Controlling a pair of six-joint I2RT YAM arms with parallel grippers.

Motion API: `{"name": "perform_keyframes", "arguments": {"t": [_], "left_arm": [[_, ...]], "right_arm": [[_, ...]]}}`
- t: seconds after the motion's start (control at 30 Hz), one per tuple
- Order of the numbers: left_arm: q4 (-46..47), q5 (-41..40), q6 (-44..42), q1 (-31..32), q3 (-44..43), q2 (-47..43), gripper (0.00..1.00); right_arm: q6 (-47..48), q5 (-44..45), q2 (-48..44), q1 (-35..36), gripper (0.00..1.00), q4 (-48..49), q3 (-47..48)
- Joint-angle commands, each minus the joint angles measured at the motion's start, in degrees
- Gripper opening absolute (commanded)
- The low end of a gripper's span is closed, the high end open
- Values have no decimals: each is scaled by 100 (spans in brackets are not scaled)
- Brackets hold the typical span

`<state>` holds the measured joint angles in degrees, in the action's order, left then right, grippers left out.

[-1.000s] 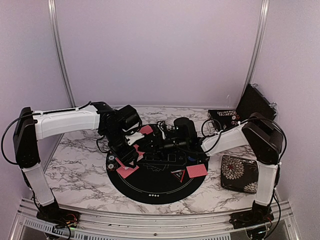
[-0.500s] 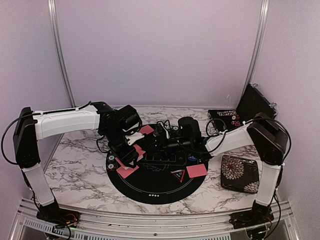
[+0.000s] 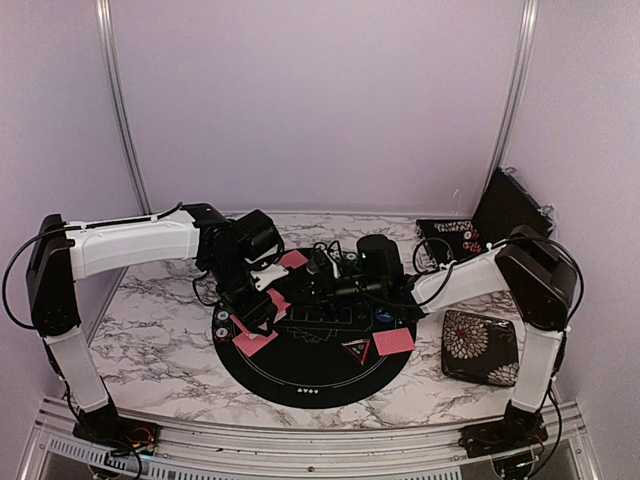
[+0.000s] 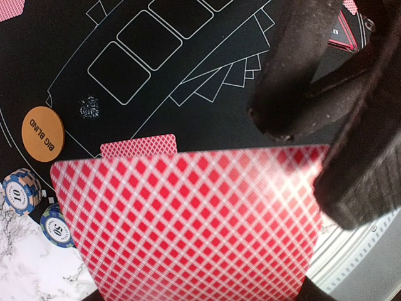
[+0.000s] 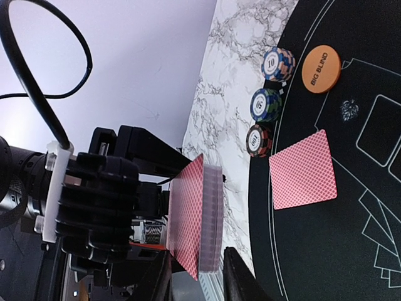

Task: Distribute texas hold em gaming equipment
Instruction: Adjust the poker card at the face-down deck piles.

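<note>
Overhead, the left gripper (image 3: pixel 256 306) clasped the deck of cards (image 3: pixel 276 298) over the left part of the mat (image 3: pixel 300 388). The right gripper (image 3: pixel 308 290) came at it from the deck's right side. From the left wrist, the deck's red back filled the foreground, with the right gripper's fingers (image 4: pixel 288 81) straddling its upper right corner; whether they pinched the top card could not be told. From the right wrist, the deck showed nearly edge-on, its long edge pointing at the gripper and its near end between the fingertips.
</note>
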<state>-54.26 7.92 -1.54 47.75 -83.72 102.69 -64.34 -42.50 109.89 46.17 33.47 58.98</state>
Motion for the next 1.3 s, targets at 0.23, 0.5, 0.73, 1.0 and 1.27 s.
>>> {"name": "perform_keyframes", "arguments": {"t": [0.23,0.5,0.73,1.0,1.27], "left_arm": [[-67,9,-65,8,31,-147,55],[-61,29,-57,7,49,-133,55],[-52,51,-65,9,58,-125,55],[-44,51,-66,8,58,-127,55],[-55,35,-66,9,49,-130,55]], "right_arm": [[-71,-20,-121,120,24,185,-42],[-93,-8,-144,146,20,208,-89],[-102,-3,-135,145,18,203,-42],[-89,-4,-94,146,17,169,62],[-81,-12,-79,146,12,133,153]]}}
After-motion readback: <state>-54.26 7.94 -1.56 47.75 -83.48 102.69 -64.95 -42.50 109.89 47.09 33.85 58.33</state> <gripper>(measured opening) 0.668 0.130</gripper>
